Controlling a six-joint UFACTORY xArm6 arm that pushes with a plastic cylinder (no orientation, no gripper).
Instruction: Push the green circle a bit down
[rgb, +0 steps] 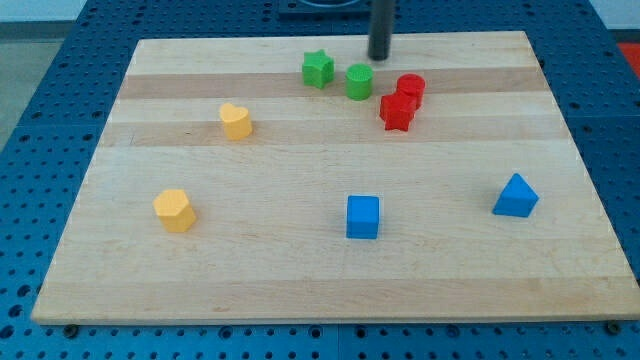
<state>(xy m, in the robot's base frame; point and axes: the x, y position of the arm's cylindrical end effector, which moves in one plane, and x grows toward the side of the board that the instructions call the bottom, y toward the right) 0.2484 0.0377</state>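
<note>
The green circle (359, 81) is a short green cylinder near the top middle of the wooden board (300, 280). My tip (379, 57) is the lower end of the dark rod, just above and slightly to the right of the green circle, with a small gap between them. A green star (318, 69) sits just left of the green circle. A red circle (410, 89) and a red star (397, 111) sit close together just right of and below the green circle.
A yellow heart (236, 121) lies at the left centre and a yellow hexagon (175, 210) at the lower left. A blue cube (362, 217) sits at the lower middle and a blue triangle (515, 196) at the right. Blue perforated table surrounds the board.
</note>
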